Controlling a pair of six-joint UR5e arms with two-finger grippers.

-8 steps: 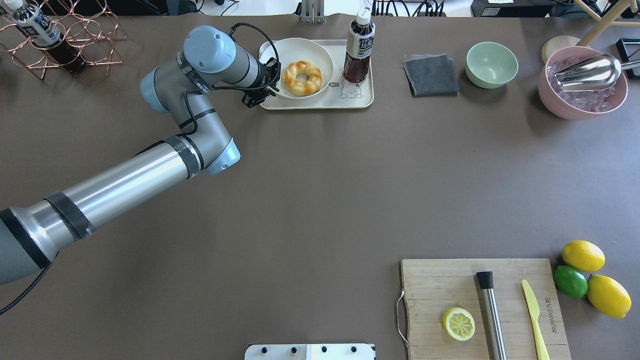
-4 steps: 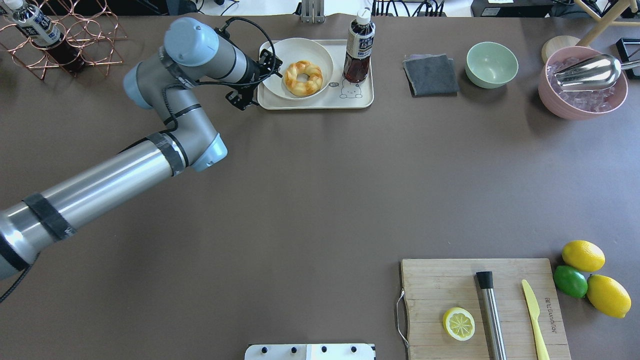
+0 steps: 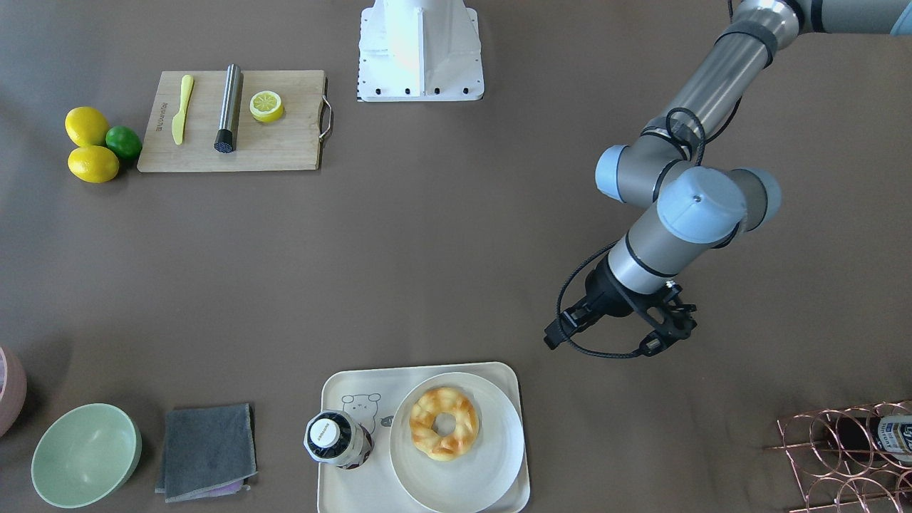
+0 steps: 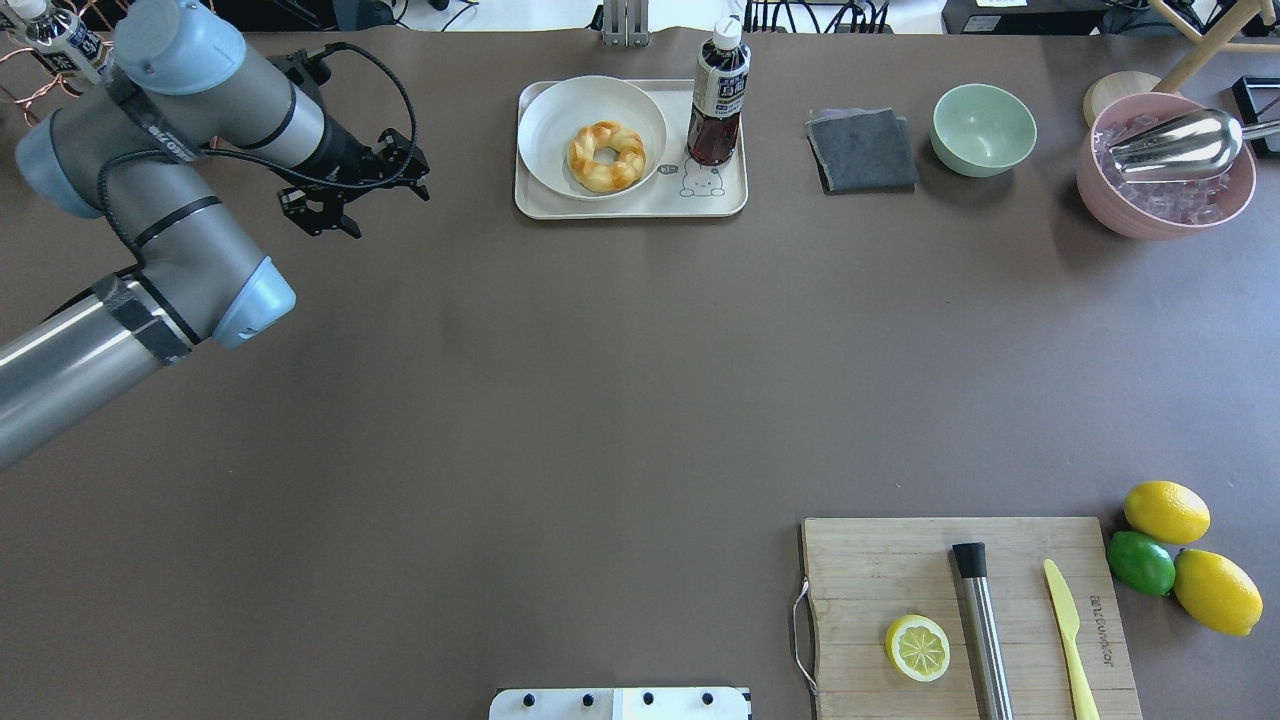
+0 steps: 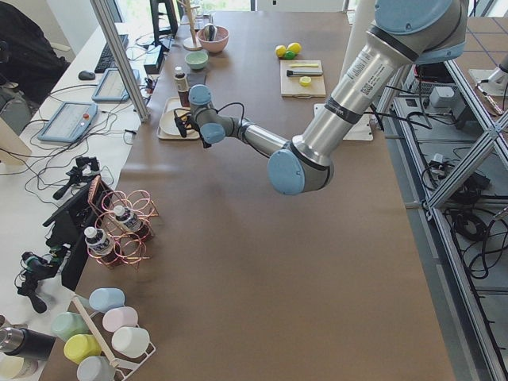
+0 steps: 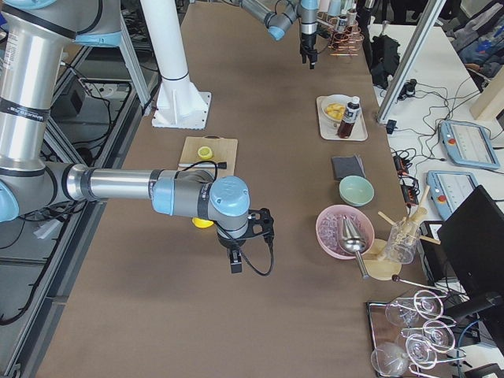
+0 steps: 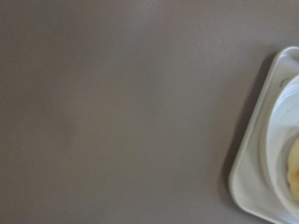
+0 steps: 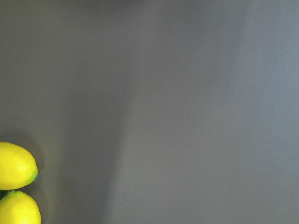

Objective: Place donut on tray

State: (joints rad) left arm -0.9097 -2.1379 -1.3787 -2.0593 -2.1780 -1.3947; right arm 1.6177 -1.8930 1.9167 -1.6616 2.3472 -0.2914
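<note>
The donut [image 4: 606, 156] is a golden twisted ring lying on a round white plate [image 4: 560, 110] that sits on the cream tray [image 4: 530, 205] with the bear drawing. In the front-facing view the donut [image 3: 443, 423] lies on the plate on the tray [image 3: 342, 491]. My left gripper [image 4: 365, 200] hangs open and empty above bare table, well to the left of the tray, and also shows in the front-facing view [image 3: 605, 343]. The left wrist view shows the tray's corner [image 7: 254, 186] and a sliver of donut [image 7: 295, 172]. My right gripper [image 6: 234, 264] shows only in the exterior right view; it is open.
A dark tea bottle [image 4: 717, 95] stands on the tray's right part. A grey cloth [image 4: 862, 150], green bowl [image 4: 984, 128] and pink ice bowl [image 4: 1165, 180] stand to the right. A copper wire rack [image 3: 841, 456] is behind my left arm. The cutting board [image 4: 900, 580] and lemons [image 4: 1166, 511] are near right.
My left arm has pulled back from the plate's edge and swung far to the left, away from the tray. The donut stays on the plate.
</note>
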